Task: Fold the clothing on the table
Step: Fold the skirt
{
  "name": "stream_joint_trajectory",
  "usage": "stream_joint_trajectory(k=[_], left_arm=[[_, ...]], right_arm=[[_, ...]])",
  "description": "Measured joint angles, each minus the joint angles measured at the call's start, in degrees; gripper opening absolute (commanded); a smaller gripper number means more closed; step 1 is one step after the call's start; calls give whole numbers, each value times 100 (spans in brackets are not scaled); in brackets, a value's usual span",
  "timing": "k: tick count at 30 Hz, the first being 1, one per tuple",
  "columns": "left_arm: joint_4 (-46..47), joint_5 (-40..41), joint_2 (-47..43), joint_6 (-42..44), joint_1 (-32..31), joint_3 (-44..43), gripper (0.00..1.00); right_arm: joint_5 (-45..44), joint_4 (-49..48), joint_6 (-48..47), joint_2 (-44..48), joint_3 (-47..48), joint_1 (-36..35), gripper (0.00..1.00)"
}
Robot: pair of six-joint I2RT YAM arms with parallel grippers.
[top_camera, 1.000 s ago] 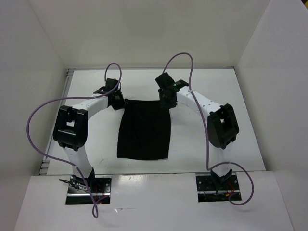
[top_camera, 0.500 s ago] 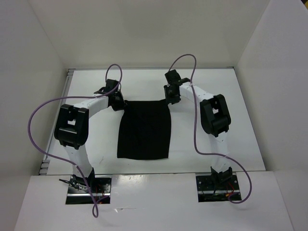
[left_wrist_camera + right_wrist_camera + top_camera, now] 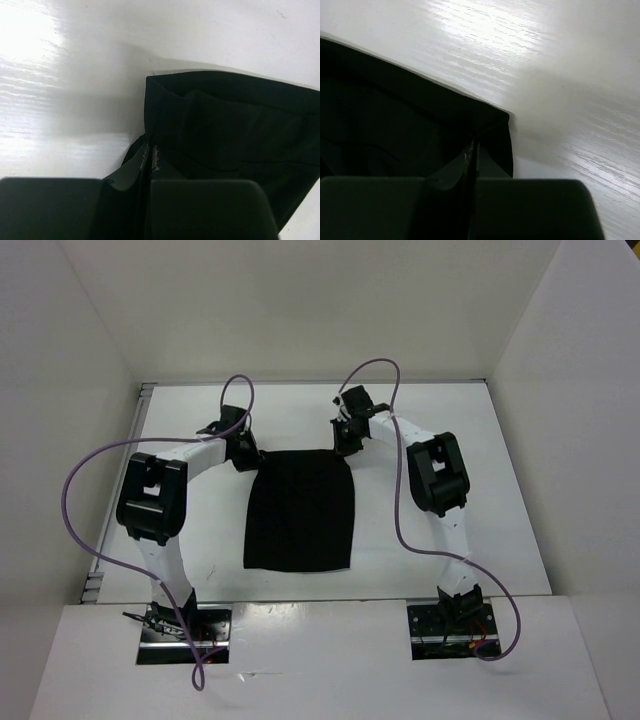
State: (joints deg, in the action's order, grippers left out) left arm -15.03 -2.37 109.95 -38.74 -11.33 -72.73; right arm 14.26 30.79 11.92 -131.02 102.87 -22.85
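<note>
left end effector (image 3: 243,453) is pinched tight on the far left corner of the clothing (image 3: 300,515), which lies flat mid worktop (image 3: 470,440); right end effector (image 3: 346,443) seems clamped on the far right corner. the cloth looks light and limp, likely to sag, so the corners are the sensible hold

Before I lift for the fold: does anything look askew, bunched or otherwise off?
Nothing stands out. The clothing lies flat and fairly square on the table, with the left gripper and right gripper each shut on a far corner. Only small puckers show at the pinched corners.
</note>
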Motion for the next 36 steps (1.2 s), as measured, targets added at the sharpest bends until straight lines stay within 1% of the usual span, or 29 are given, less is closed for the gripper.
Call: stream_joint_trajectory(k=[3,6,10,13,14,15,16,17,18,19,21,23,25,29,32,36], left_arm=[[0,13,11,-2,76,-7,0],[20,-28,9,-35,302,-4,0],[111,-271,0,-68,640,-4,0],[245,-542,0,-92,662,-4,0],[267,-614,0,-90,651,-4,0],[293,-697,0,-90,649,-4,0],[319,-761,0,-90,651,-4,9],[350,-833,2,-87,656,-2,17],[378,-883,2,-72,658,0,23],[428,-931,2,-76,673,24,34],[603,-1049,2,-55,717,105,51],[741,-1193,0,-72,750,212,62],[811,-1276,0,-87,774,264,66],[970,-1425,-4,-98,778,271,67],[997,-1445,-4,-98,780,229,67],[997,-1408,-4,-81,778,59,67]], right_arm=[[-140,9,57,4,0,79,0],[-444,31,122,46,-4,229,0],[-763,44,293,157,-142,577,0],[-789,44,393,168,-199,667,0],[-807,46,411,168,-203,660,4],[-813,44,422,170,-201,658,14],[-813,46,442,173,-201,658,31],[-820,50,463,188,-203,658,43],[-844,50,431,229,-212,662,46],[-874,48,400,297,-245,675,55],[-863,28,319,514,-391,713,57],[-848,57,310,844,-525,743,57],[-824,48,297,1174,-546,754,57],[-752,24,254,1729,-549,763,57],[-608,2,203,1829,-551,743,57],[-299,11,153,1707,-621,699,57]])
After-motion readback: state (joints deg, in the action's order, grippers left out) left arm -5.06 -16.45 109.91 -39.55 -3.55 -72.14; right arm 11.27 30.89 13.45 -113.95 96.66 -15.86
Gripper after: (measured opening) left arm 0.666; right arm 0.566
